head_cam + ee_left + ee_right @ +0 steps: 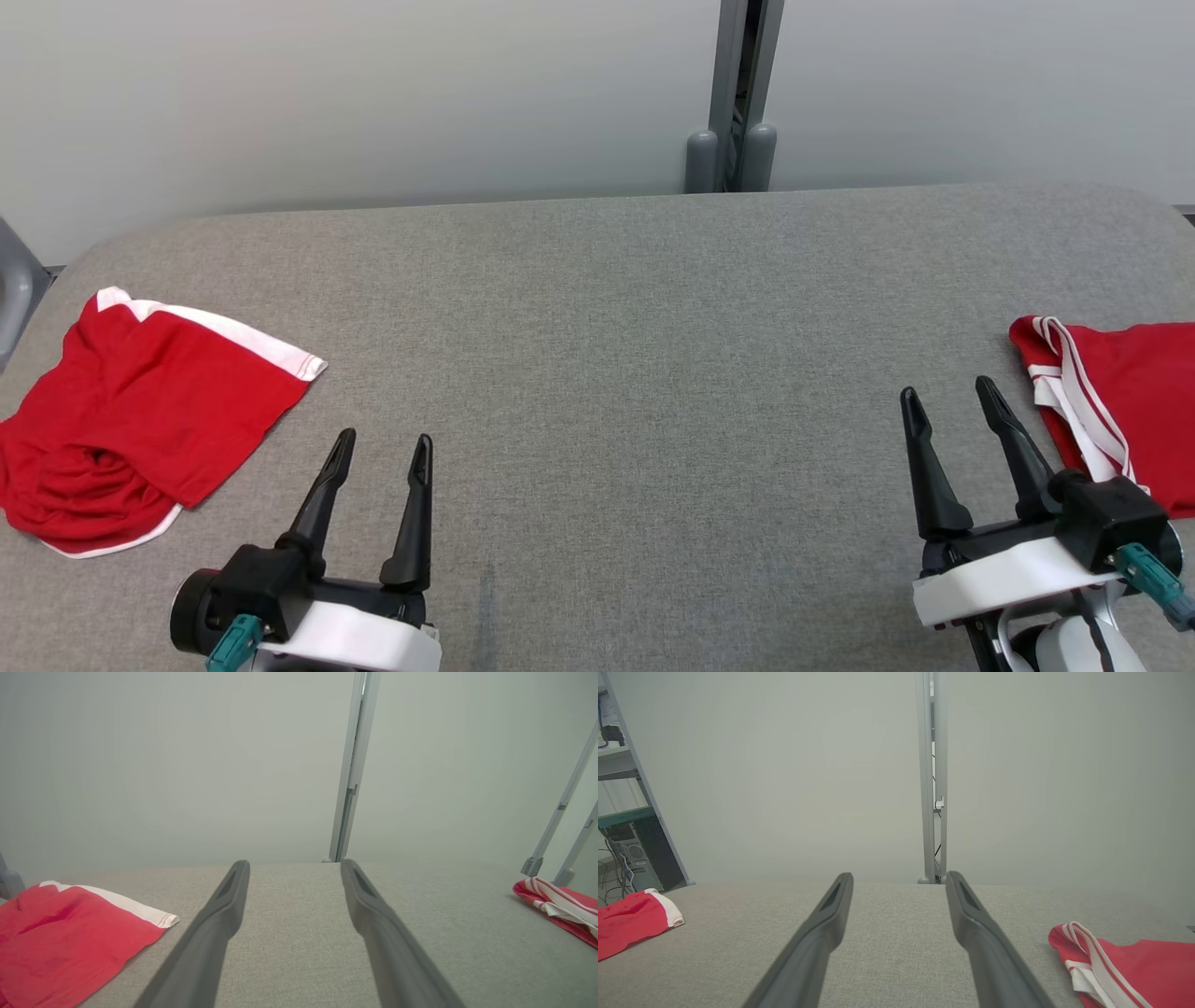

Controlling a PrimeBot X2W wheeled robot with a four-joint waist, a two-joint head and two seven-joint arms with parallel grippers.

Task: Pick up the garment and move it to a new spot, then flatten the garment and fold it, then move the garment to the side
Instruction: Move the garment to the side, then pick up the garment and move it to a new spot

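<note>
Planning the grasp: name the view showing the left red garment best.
Head view: the left red garment lies nearly whole, white trim and bunched end visible. Left wrist view crops it at the frame edge; right wrist view catches a far corner.

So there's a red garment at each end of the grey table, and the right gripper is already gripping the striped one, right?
Not quite. The right gripper is open, nothing between its fingers; the striped garment lies on the table off to its side, as the right wrist view shows. The other red garment does lie at the opposite end.
</note>
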